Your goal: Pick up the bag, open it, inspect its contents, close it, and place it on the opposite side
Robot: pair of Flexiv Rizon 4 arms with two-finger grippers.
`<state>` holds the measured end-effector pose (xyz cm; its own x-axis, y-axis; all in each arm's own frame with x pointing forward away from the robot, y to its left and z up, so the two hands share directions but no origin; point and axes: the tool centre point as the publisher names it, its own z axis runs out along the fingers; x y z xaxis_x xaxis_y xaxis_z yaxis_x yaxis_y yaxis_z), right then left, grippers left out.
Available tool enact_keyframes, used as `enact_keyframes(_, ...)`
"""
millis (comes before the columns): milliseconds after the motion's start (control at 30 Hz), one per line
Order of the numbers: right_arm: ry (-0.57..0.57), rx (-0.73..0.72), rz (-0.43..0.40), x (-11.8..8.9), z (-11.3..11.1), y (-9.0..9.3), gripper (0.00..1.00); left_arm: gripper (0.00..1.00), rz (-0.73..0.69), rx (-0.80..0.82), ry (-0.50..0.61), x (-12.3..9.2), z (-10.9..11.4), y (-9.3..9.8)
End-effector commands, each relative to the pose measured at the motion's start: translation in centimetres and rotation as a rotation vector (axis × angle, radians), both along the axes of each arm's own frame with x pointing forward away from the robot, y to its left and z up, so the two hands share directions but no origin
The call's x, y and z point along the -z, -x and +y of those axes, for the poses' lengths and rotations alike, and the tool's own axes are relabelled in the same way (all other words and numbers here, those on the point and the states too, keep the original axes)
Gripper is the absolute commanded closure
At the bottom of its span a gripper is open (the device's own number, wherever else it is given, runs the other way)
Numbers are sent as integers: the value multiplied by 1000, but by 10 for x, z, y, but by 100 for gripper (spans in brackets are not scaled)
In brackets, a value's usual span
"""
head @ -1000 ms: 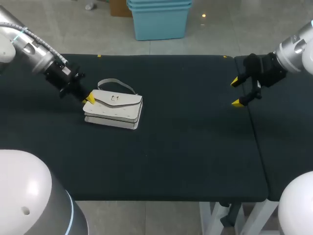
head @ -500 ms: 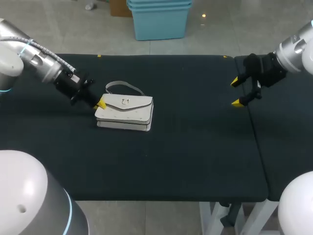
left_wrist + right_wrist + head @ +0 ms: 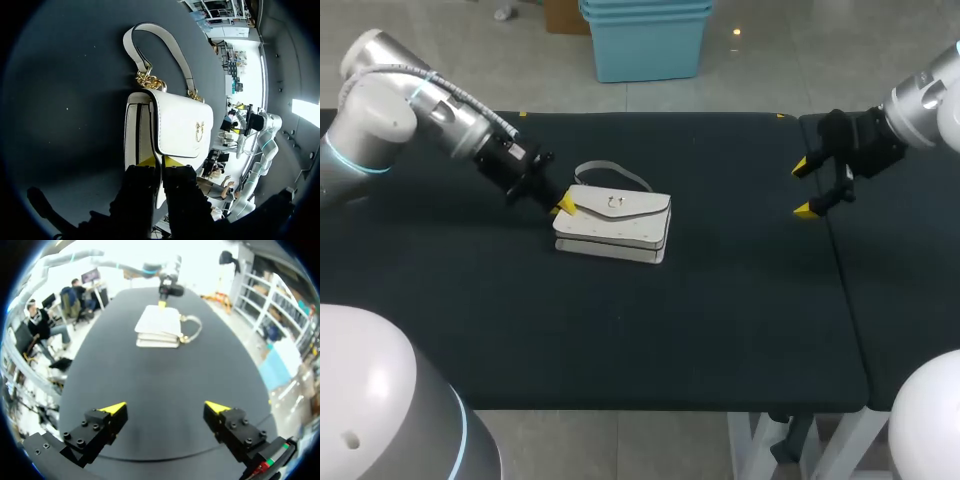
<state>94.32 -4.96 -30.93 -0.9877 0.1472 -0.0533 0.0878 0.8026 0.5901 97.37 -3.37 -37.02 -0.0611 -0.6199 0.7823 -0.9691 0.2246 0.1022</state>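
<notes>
Flat on the black table (image 3: 720,310), left of its middle, lies the white handbag (image 3: 617,224), flap shut and strap (image 3: 611,170) resting on the cloth behind it. The left gripper (image 3: 563,205) is at the bag's left end, its jaws nearly together and pinching the front panel's side edge below the flap between the yellow tips. The right gripper (image 3: 804,187) hangs with jaws spread wide near the table's right side, well apart from the bag.

Left claw (image 3: 563,206) pinches the bag (image 3: 620,226); right claw (image 3: 801,188) hangs spread wide.
</notes>
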Motion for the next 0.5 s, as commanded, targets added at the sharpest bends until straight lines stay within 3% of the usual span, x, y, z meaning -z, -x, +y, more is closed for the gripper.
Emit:
enact_keyframes(33,-1,-1,1,0,0,-1,0,100,2,-1,1,8,-15,-1)
enact_keyframes(500,-1,-1,1,0,0,-1,0,100,-10,-91,16,5,-62,6)
